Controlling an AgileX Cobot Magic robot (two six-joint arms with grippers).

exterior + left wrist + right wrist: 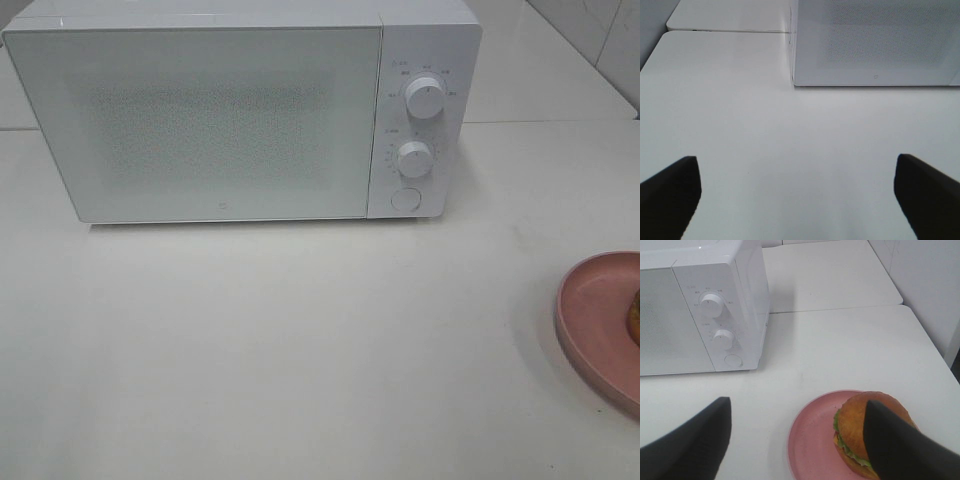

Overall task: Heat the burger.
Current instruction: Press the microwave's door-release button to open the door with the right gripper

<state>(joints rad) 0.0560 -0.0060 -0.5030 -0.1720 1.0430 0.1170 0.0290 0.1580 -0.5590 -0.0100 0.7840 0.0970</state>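
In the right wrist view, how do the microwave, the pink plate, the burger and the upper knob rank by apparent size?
Largest to smallest:
1. microwave, even though cut off by the frame
2. pink plate
3. burger, partly hidden
4. upper knob

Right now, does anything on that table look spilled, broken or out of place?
Nothing stands out. The microwave sits with its door shut, the burger rests whole on the pink plate, and the white table shows no spills.
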